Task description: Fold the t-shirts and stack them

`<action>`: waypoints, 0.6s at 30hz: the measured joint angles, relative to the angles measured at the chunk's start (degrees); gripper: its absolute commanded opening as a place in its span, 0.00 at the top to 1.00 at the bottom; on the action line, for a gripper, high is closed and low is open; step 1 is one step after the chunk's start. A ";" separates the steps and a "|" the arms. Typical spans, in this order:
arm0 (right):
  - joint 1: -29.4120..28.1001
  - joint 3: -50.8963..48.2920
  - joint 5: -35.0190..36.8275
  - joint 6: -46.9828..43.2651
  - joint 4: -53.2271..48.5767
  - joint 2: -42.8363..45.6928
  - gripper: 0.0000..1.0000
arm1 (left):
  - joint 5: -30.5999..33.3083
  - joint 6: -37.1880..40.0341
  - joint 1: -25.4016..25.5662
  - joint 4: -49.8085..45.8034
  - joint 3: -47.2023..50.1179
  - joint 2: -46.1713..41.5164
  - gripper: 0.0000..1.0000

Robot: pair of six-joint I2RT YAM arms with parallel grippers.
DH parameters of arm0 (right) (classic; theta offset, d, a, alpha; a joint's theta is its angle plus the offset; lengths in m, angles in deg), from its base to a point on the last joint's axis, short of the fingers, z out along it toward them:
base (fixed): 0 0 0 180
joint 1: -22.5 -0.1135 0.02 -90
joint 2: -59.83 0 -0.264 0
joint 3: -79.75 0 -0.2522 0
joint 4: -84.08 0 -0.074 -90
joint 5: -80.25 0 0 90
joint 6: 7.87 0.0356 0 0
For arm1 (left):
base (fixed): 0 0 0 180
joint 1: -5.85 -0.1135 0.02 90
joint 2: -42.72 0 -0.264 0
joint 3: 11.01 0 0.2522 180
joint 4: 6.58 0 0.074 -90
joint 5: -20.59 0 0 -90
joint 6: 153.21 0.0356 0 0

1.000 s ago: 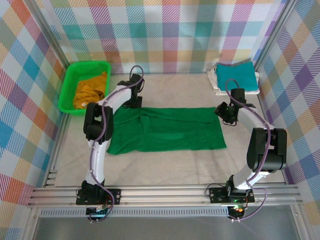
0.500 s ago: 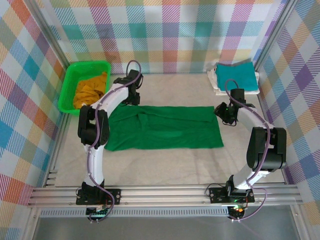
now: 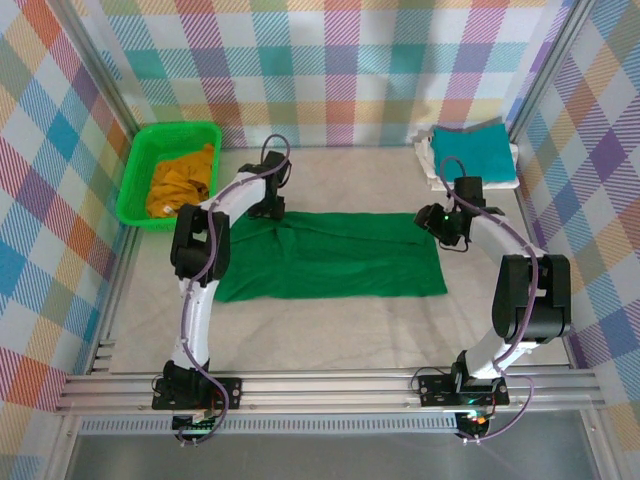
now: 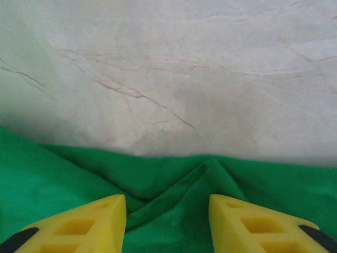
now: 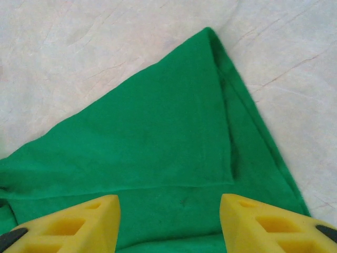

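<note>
Left gripper (image 4: 166, 211), right gripper (image 5: 168, 208) above dark green t-shirt (image 3: 330, 258), long axis left-right.

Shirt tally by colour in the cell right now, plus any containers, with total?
green shirt: 1
yellow shirt: 1
teal shirt: 1
white shirt: 1
basket: 1
Total: 5

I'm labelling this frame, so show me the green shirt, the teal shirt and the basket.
green shirt (image 3: 330, 258): top view, middle of the spread cloth.
teal shirt (image 3: 475, 150): top view, centre of its upper face.
basket (image 3: 180, 127): top view, far rim.
</note>
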 measured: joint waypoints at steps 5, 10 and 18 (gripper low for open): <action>-0.17 -0.04 -0.17 -0.44 0.22 0.20 0.46 | -0.48 0.24 -0.48 0.11 -1.49 0.50 0.87; -0.17 -0.04 -0.17 -0.59 0.22 0.20 0.45 | -0.04 -0.79 -0.85 -0.17 -1.62 0.50 0.99; -0.17 -0.04 -0.20 -0.59 0.22 0.20 0.45 | 2.58 -2.10 -0.50 -2.60 -1.75 -0.55 1.00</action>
